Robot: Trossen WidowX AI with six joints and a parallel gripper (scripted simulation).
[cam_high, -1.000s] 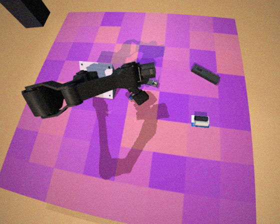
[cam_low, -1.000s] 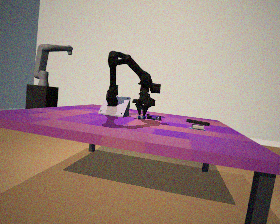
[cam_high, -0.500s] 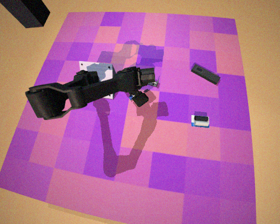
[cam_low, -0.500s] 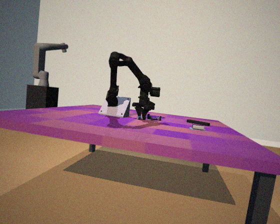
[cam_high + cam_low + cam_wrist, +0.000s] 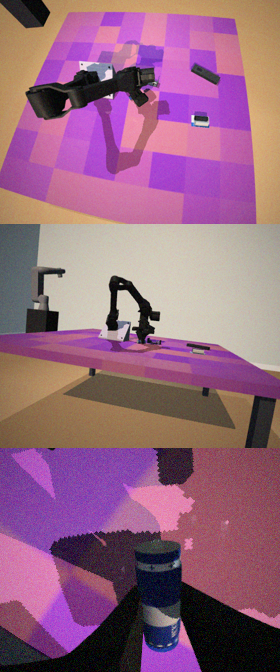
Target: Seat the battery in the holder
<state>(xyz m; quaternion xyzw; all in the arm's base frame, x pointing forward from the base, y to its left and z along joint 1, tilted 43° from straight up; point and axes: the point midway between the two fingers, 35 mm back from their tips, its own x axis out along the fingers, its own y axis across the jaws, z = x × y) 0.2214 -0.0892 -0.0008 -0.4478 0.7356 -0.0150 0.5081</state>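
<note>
The blue battery (image 5: pixel 161 583) (image 5: pixel 138 341) with a pale band is between the fingertips of my gripper (image 5: pixel 158 590) (image 5: pixel 141 342), which is shut on it. In the wrist view its grey end points up the picture and looks wider than the printed end, as if tilted towards the camera. In the exterior view it is at or just above table height; I cannot tell if it touches. In the top view the arm hides most of it. The small dark holder (image 5: pixel 155 83) (image 5: pixel 155 341) stands close to the right of the gripper, partly hidden by the arm in the top view.
A white sloped plate (image 5: pixel 83 66) (image 5: pixel 120 335) stands left of the gripper. To the right lie a long dark bar (image 5: pixel 205 74) (image 5: pixel 198 346) and a small white and blue piece (image 5: pixel 201 122) (image 5: pixel 198 351). A grey arm (image 5: pixel 43 301) stands on a pedestal behind the table.
</note>
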